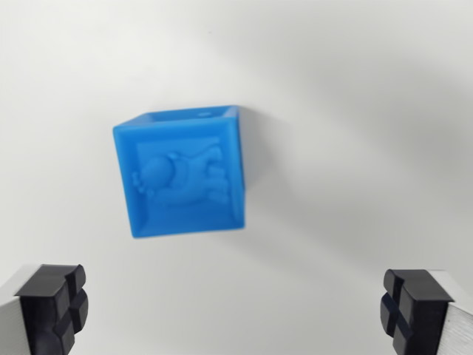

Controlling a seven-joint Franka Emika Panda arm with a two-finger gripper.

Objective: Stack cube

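Black rubbery fingertips (53, 307) frame the bottom corners, the gripper (233, 310) spread wide with nothing between them. Beyond the gripper, slightly toward the wrist view's left, a glossy blue plastic cube (181, 171) sits tilted on the white table (369, 111), a raised figure moulded into its recessed face.

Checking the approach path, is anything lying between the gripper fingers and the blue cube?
Nothing: in the wrist view only bare white table separates the open gripper from the blue cube.
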